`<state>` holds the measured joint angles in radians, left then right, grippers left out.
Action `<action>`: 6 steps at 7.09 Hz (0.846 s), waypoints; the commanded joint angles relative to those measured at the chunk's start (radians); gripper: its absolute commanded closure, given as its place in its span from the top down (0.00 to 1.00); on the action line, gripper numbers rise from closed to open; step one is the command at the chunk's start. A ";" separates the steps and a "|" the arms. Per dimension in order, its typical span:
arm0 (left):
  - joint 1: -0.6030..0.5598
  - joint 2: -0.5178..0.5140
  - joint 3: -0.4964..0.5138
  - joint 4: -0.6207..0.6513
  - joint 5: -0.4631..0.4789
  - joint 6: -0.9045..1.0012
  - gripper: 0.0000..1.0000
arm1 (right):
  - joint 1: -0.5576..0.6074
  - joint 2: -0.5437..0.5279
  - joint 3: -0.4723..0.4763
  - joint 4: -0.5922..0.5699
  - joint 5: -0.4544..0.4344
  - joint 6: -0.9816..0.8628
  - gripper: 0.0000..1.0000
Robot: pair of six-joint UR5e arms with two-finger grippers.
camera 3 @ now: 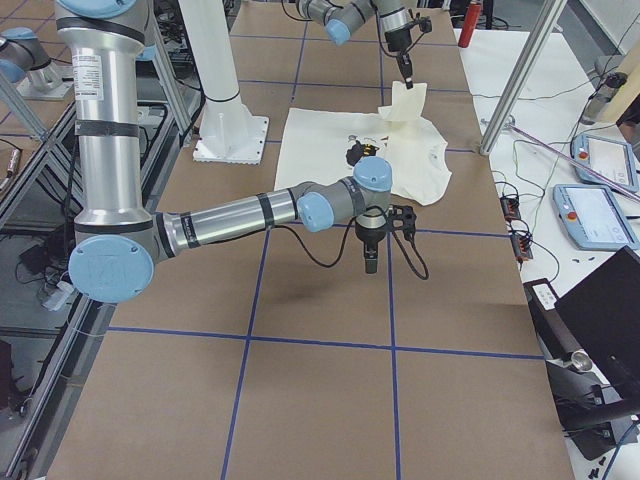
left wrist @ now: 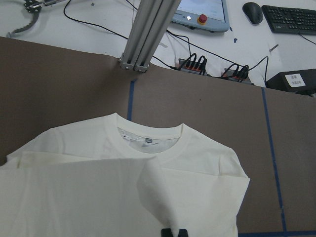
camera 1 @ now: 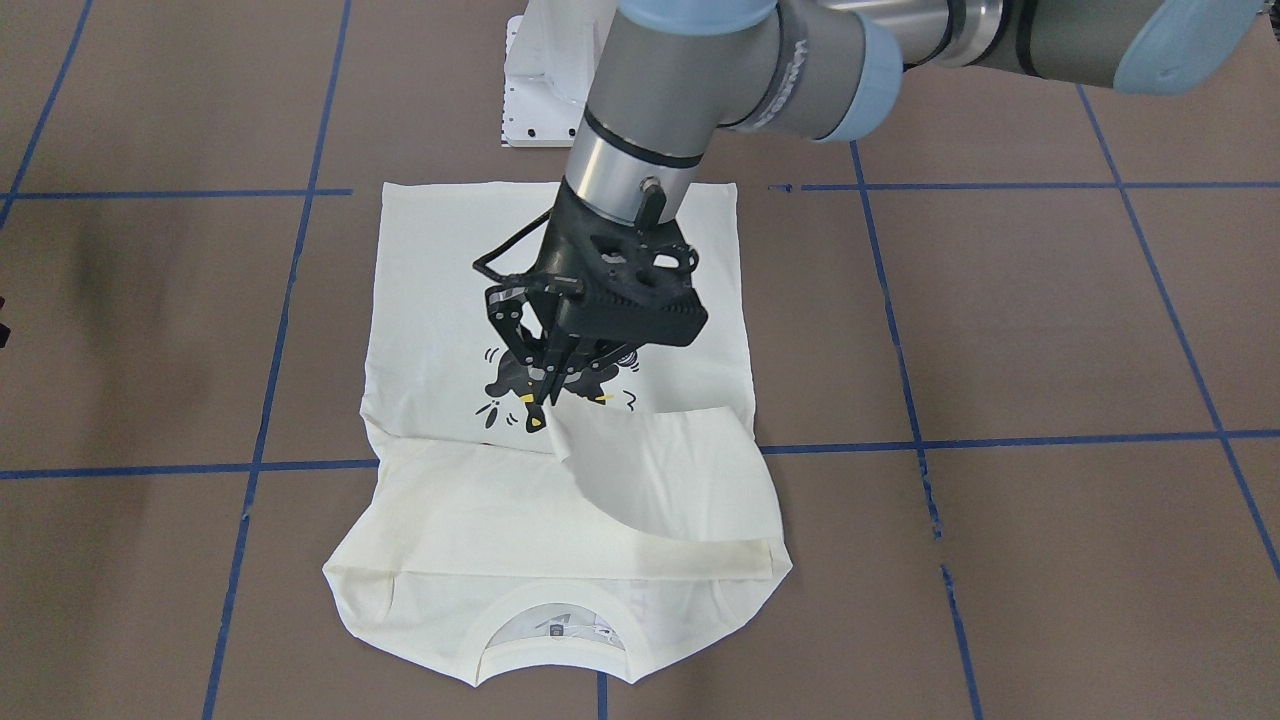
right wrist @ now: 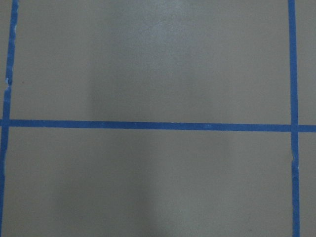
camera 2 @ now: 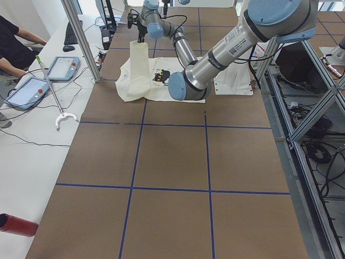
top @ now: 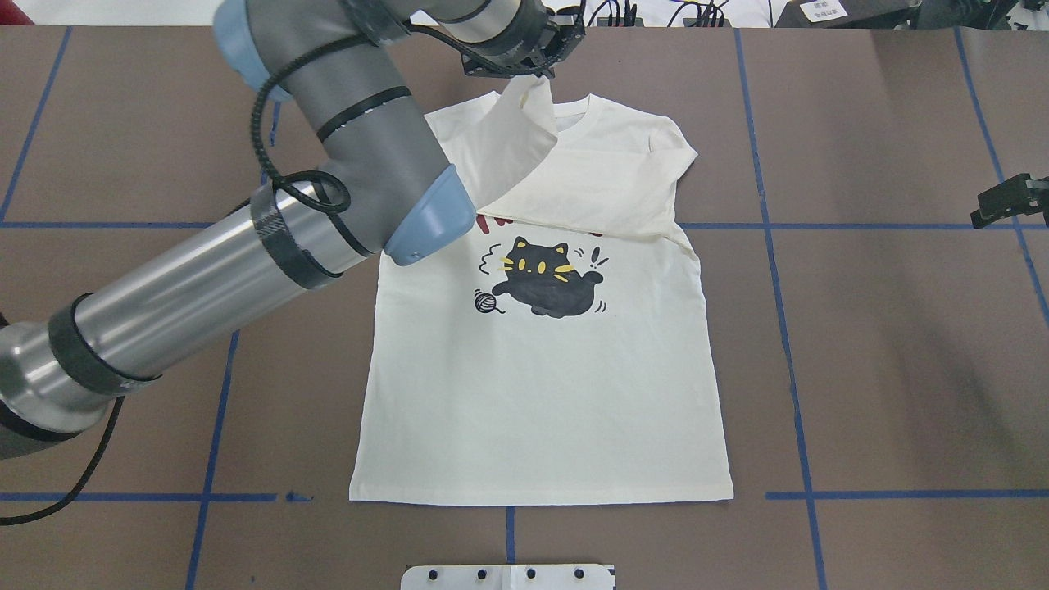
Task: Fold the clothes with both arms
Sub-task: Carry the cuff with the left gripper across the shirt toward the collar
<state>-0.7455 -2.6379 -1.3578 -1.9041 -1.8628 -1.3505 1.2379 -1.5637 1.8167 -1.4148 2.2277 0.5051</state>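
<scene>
tabletop (camera 1: 1050, 330), left pincer (camera 1: 540, 403) seemingly tight on sleeve (camera 1: 660, 470)

Overhead and front cameras are facing each other across the shirt (top: 541, 393); the left wrist camera is hovering close.

left arm (top: 352, 164) overhangs shirt (top: 541, 393); open tabletop (top: 885, 344) to its right.

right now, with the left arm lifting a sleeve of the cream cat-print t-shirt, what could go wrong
1. The left gripper pinches only a corner of the sleeve of the cream cat-print T-shirt. The cloth could slip out and land crooked.
2. The right gripper hangs over the bare brown table, apart from the shirt, so nothing pins the cloth. A pull might drag or wrinkle it.
</scene>
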 commanded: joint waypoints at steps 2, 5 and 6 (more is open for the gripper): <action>0.125 -0.068 0.259 -0.195 0.132 -0.086 0.00 | 0.000 0.005 0.000 0.000 0.000 0.013 1.00; 0.248 -0.214 0.474 -0.245 0.280 -0.206 0.00 | -0.001 0.016 -0.002 0.000 0.000 0.035 1.00; 0.277 -0.276 0.590 -0.325 0.342 -0.229 0.50 | -0.003 0.030 -0.002 0.002 0.001 0.067 1.00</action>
<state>-0.5150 -2.8326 -0.9062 -2.1560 -1.6015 -1.5354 1.2361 -1.5479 1.8148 -1.4140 2.2276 0.5411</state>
